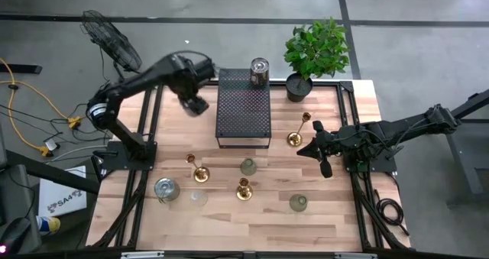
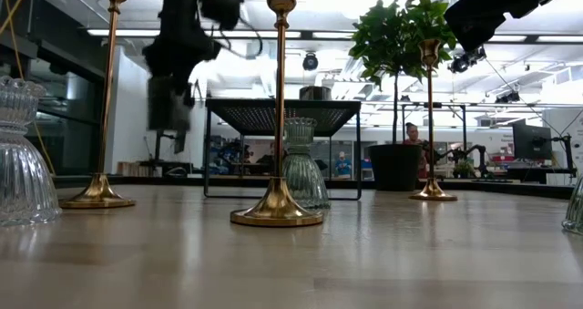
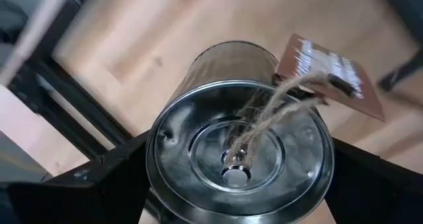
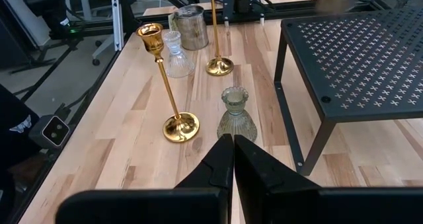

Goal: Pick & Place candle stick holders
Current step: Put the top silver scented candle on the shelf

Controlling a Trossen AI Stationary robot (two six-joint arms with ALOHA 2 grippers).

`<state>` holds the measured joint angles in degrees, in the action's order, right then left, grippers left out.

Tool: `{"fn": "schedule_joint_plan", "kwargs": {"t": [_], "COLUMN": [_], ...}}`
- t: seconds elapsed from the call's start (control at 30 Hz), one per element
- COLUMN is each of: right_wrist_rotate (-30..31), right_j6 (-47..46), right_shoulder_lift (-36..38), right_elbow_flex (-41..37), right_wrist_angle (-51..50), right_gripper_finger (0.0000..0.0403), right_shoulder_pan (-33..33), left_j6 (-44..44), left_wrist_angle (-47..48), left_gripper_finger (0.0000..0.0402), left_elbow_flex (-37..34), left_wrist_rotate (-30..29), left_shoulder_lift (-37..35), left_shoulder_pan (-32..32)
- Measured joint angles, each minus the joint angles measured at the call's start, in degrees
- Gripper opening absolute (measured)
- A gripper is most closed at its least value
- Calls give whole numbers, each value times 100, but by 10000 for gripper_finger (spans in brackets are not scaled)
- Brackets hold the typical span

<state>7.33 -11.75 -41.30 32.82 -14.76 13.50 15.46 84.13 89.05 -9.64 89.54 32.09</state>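
My left gripper [image 1: 196, 102] hangs beside the left end of the black perforated box [image 1: 243, 110], shut on a silvery round holder [image 3: 238, 151] with twine and a brown tag [image 3: 330, 75] on its top. A second silvery holder [image 1: 260, 72] stands on the box and a third [image 1: 164, 188] on the table at the near left. Three brass holders [image 1: 197, 167] [image 1: 244, 189] [image 1: 298, 133] and three glass cups [image 1: 248, 166] [image 1: 199, 198] [image 1: 298, 203] stand on their bases on the wood. My right gripper [image 1: 325, 163] waits shut at the right, above the table. My left gripper has the silvery holder's round wall [image 3: 153, 164] between its two fingers [image 3: 99, 184], one on each side. The fingers come from above and point down. The holder sits upright with its top toward the wrist, and in the low view it hangs clear of the table.
A potted green plant [image 1: 315, 53] stands at the far right of the table beside the box. A fan [image 1: 111, 37] and cables lie off the table's left side. Bare wood [image 1: 252, 228] shows along the near edge.
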Motion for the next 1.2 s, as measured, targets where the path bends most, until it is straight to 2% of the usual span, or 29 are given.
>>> {"fn": "schedule_joint_plan", "kwargs": {"t": [0.23,0.43,0.53,0.7,0.83,1.2], "right_wrist_rotate": [0,0,0,0,-1,-2], "right_j6": [0,0,0,-1,0,0], "right_shoulder_lift": [0,0,0,0,0,0], "right_elbow_flex": [0,0,0,1,1,1], "right_wrist_angle": [0,0,0,0,0,0], "right_gripper_finger": [4,4,4,4,4,4], "right_shoulder_pan": [0,0,0,1,1,2], "left_j6": [-426,-1661,-2207,-2634,-2740,-3056], "left_wrist_angle": [113,412,488,158,138,-69], "left_gripper_finger": [349,349,349,349,349,349], "left_elbow_flex": [1180,2248,2668,3012,3289,3661], "left_wrist_rotate": [-52,-55,-273,-135,-450,-110], "left_shoulder_lift": [248,990,1412,1715,1997,2398], "left_shoulder_pan": [182,115,24,-34,-71,-149]}}
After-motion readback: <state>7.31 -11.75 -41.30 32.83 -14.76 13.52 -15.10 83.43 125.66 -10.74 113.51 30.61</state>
